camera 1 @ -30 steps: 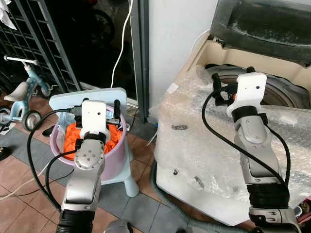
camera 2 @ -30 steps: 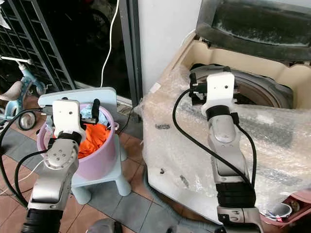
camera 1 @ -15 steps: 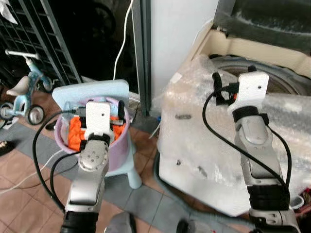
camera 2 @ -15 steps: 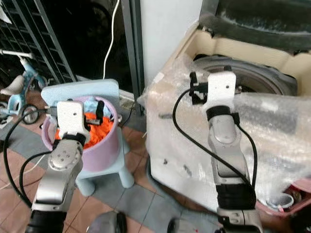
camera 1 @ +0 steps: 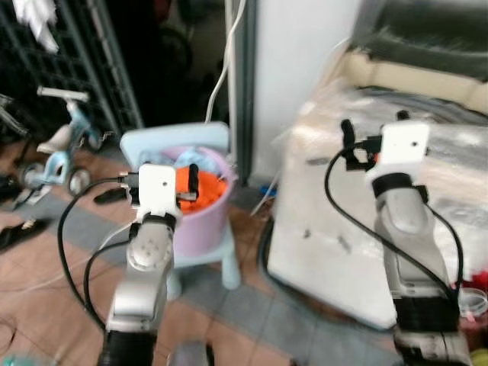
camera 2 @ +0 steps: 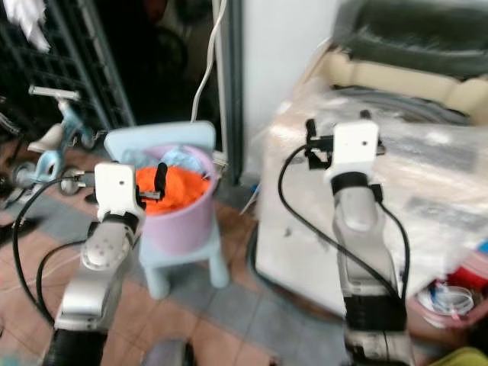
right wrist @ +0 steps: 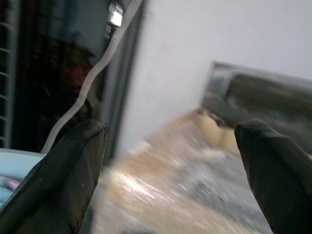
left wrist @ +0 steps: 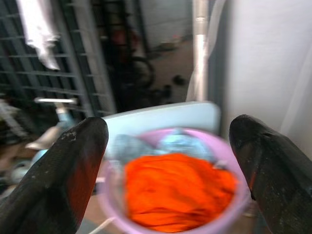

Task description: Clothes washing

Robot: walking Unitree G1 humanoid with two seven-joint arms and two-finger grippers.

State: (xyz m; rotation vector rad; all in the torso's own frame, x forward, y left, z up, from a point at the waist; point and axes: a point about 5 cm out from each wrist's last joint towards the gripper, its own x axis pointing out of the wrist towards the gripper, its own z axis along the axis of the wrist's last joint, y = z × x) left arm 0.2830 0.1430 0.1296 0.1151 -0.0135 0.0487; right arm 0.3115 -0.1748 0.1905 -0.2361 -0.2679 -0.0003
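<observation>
While the head views blur, the orange garment [left wrist: 175,190] lies heaped in the lilac basket [camera 2: 183,217] on a pale blue child's chair [camera 2: 179,255]. It looks soft, light and crumpled; a pinch at the crest of the heap should lift it. The left hand [left wrist: 165,165] hovers spread wide above it, empty. The right hand [right wrist: 170,170], also spread wide, hangs over the bubble-wrapped washing machine [camera 1: 343,221]. Tiled floor [camera 1: 46,305], a tricycle [camera 1: 65,145] near the grille.
</observation>
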